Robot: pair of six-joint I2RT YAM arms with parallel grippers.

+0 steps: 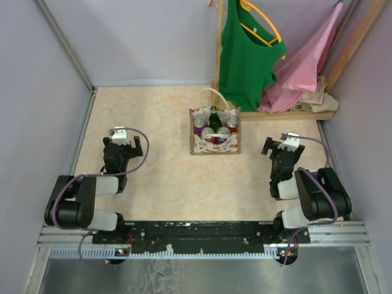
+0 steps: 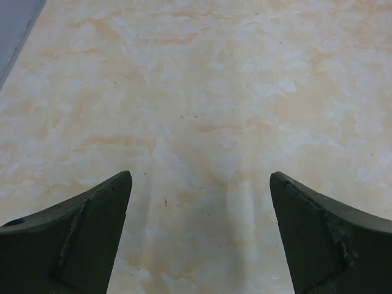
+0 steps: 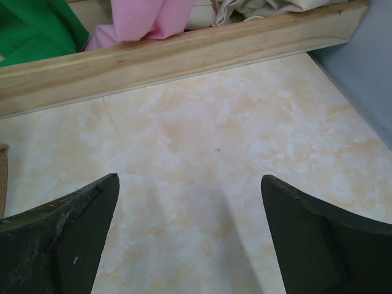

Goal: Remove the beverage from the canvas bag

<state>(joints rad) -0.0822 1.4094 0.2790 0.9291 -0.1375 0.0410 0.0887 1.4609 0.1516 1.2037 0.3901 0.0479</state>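
Note:
The canvas bag (image 1: 214,144), cream with a red-and-white lace pattern and white loop handles, stands upright mid-table. Inside it I see a dark green bottle (image 1: 214,117) and several purple-red cans (image 1: 208,135). My left gripper (image 1: 124,143) is open and empty, low over the table, well left of the bag; its view (image 2: 201,177) shows only bare table between the fingers. My right gripper (image 1: 282,147) is open and empty, right of the bag; its view (image 3: 190,180) shows bare table, with a sliver of the bag's edge (image 3: 2,177) at far left.
A wooden clothes rack base (image 1: 288,114) runs along the back right, also seen in the right wrist view (image 3: 184,58). A green top (image 1: 245,55) and pink cloth (image 1: 303,67) hang from it. Grey walls (image 1: 37,92) enclose the table on three sides.

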